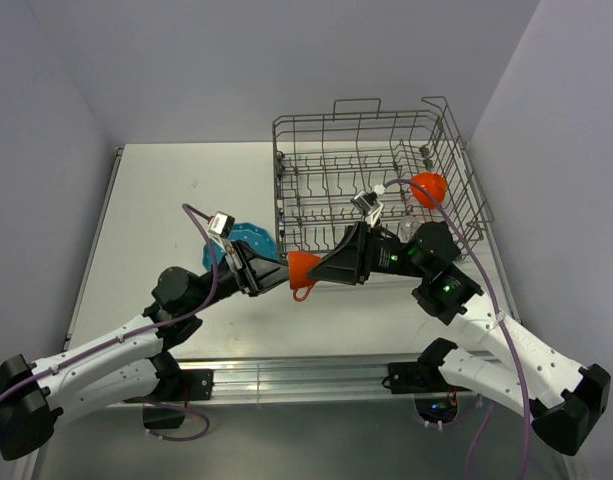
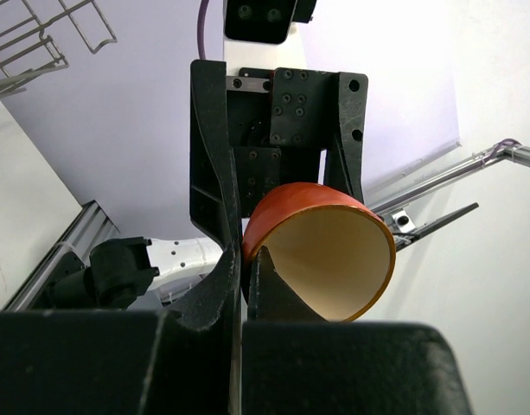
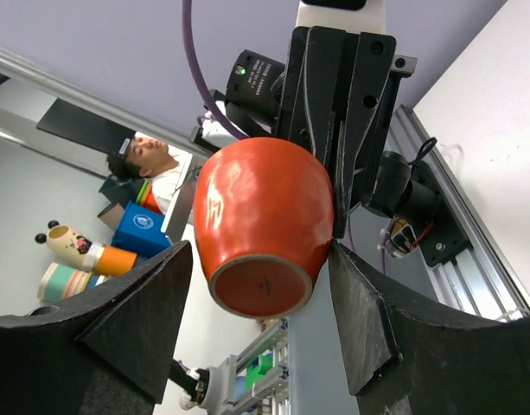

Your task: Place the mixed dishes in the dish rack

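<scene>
White table (image 1: 156, 200): dish rack (image 1: 356, 125) has the orange-red bowl (image 1: 429, 187) inside, teal plate (image 1: 251, 238) lies left of rack. Orange cup (image 1: 302, 266) in air just before rack, left gripper (image 2: 245, 264) pinching its wall, right gripper (image 3: 258, 259) spread wide around it, gripping nothing. Likely mostly undone; mug, glass not made out.

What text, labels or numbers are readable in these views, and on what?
No text can be read for certain.
Small dark stamp on the base of the orange cup, right wrist view: too small to read.
Round white logo on the blue box in the background, right wrist view: blurred, unreadable.
Top and left wrist views: no text visible.
</scene>
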